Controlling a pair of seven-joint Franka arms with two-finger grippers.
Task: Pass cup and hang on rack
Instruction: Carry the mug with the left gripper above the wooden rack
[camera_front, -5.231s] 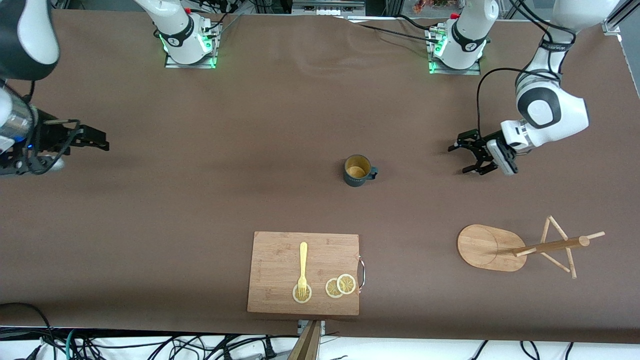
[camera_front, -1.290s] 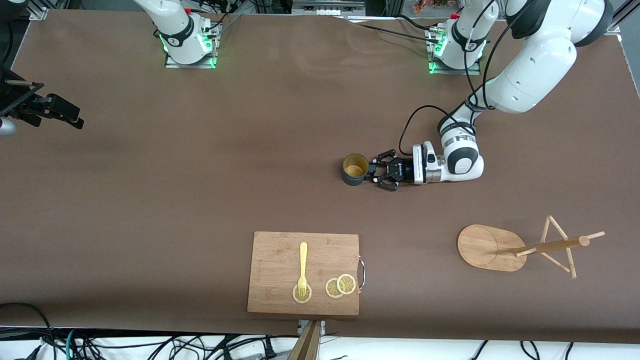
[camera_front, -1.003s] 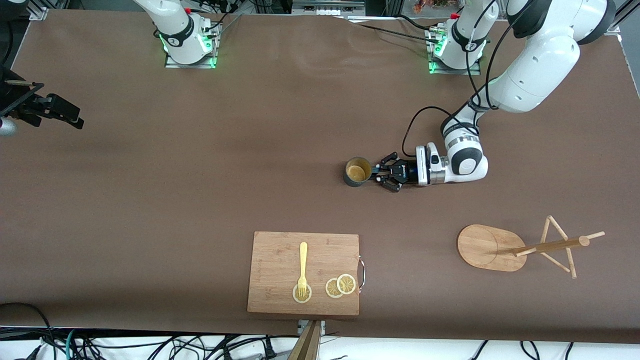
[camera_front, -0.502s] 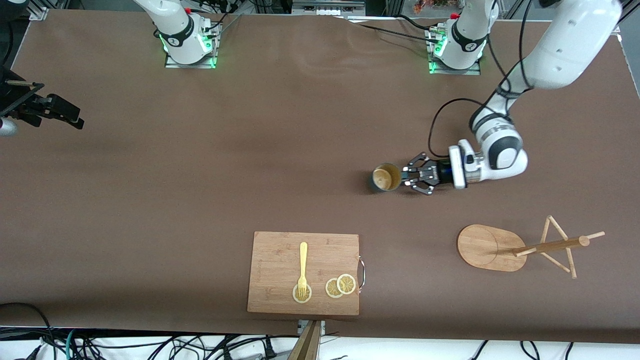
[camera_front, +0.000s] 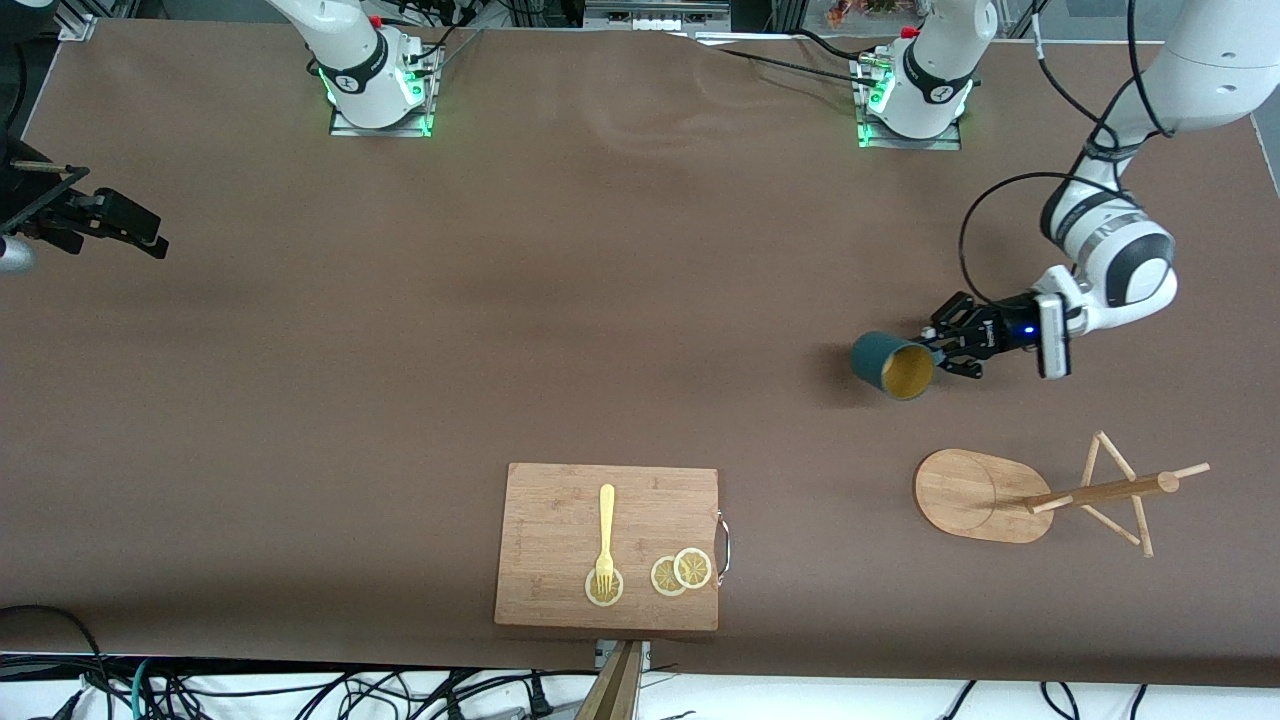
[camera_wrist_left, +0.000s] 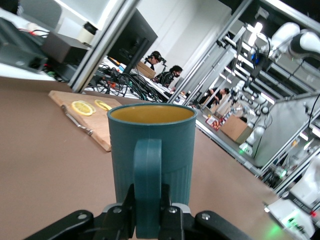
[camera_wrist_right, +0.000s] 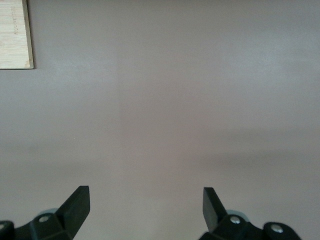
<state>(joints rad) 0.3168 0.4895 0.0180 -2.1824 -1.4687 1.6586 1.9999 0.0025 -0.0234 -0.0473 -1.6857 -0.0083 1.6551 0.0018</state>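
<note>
The dark teal cup (camera_front: 893, 365) hangs tipped on its side above the table, its yellowish mouth turned toward the front camera. My left gripper (camera_front: 940, 347) is shut on the cup's handle (camera_wrist_left: 148, 185); in the left wrist view the cup (camera_wrist_left: 152, 150) fills the middle, with the gripper (camera_wrist_left: 148, 220) clamped on both sides of the handle. The bamboo rack (camera_front: 1000, 495) stands nearer the front camera than the cup, at the left arm's end of the table. My right gripper (camera_front: 100, 225) waits at the right arm's end, open (camera_wrist_right: 145, 205) over bare table.
A wooden cutting board (camera_front: 560, 590) lies by the table's front edge, carrying a yellow fork (camera_front: 605, 535) and lemon slices (camera_front: 680, 572). A corner of the board (camera_wrist_right: 15, 35) shows in the right wrist view. Both arm bases stand along the table's back edge.
My left gripper closed on the cup's handle, lifted the cup and carried it toward the left arm's end, tipping it onto its side. The right arm rose a little.
</note>
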